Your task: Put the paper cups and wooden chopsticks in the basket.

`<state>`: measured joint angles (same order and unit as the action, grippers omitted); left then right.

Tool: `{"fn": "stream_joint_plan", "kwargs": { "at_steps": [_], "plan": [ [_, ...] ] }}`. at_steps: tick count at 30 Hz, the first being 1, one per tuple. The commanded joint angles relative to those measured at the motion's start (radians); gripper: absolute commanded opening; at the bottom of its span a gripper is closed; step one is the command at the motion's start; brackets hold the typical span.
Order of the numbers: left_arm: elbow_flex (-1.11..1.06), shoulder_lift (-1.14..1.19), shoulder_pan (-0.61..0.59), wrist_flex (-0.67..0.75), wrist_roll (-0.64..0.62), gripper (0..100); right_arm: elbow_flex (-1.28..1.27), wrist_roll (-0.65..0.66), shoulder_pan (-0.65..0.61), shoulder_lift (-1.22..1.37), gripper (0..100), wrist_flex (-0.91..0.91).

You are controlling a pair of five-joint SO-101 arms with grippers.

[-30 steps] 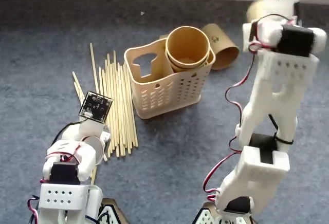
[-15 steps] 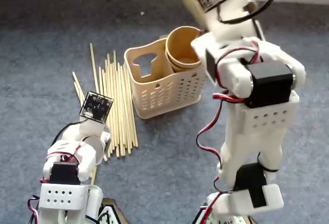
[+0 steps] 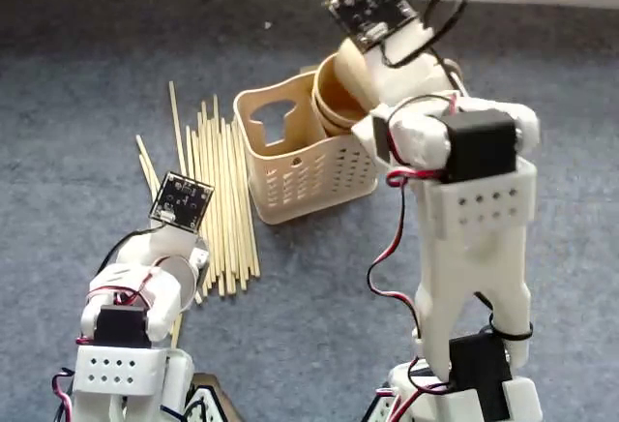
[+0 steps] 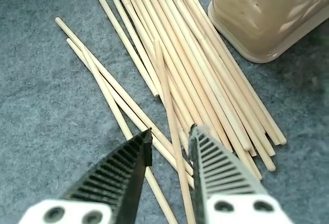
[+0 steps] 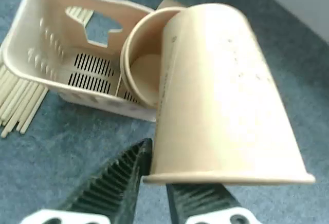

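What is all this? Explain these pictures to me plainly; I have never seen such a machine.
These are two small robot arms on a grey carpet. One picture looks down from above; the other two come from a camera on each arm's wrist. Wooden chopsticks lie loose beside a basket that holds nested cups. The left gripper is open, over the chopsticks. The right gripper pinches the rim of another paper cup, held tilted by the basket.
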<state>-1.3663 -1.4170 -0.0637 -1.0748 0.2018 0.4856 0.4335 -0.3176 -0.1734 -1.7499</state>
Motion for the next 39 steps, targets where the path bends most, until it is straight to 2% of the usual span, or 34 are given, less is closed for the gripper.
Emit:
{"fn": "stream_joint_plan", "kwargs": {
  "at_steps": [1,10,17,21,24,28,31,34,39],
  "plan": [
    [0.002,-0.004,0.010,0.020,-0.003,15,-0.056,0.015,-0.008,-0.028,0.5,-0.016],
    [0.001,-0.004,0.010,0.020,-0.003,15,-0.044,0.017,-0.008,-0.038,0.5,-0.016],
    [0.004,-0.004,0.008,0.020,-0.003,15,0.107,0.012,-0.021,-0.039,0.5,-0.016],
    [0.062,-0.005,-0.038,0.015,-0.011,15,0.071,-0.123,-0.027,-0.076,0.5,-0.012],
    [0.197,-0.005,-0.116,0.014,-0.104,15,0.082,-0.143,-0.143,-0.148,0.5,0.001],
    [0.447,0.008,-0.113,0.011,-0.127,15,0.176,-0.121,-0.263,-0.289,0.5,0.042],
    [0.642,0.059,-0.107,-0.043,-0.132,15,0.156,-0.103,-0.248,-0.355,0.5,0.039],
    [0.862,0.211,-0.051,-0.117,-0.152,15,0.067,-0.101,-0.251,-0.412,0.5,0.076],
    [1.296,0.573,0.045,-0.244,-0.218,15,-0.137,-0.103,-0.242,-0.535,0.5,0.312]
  ]
}}
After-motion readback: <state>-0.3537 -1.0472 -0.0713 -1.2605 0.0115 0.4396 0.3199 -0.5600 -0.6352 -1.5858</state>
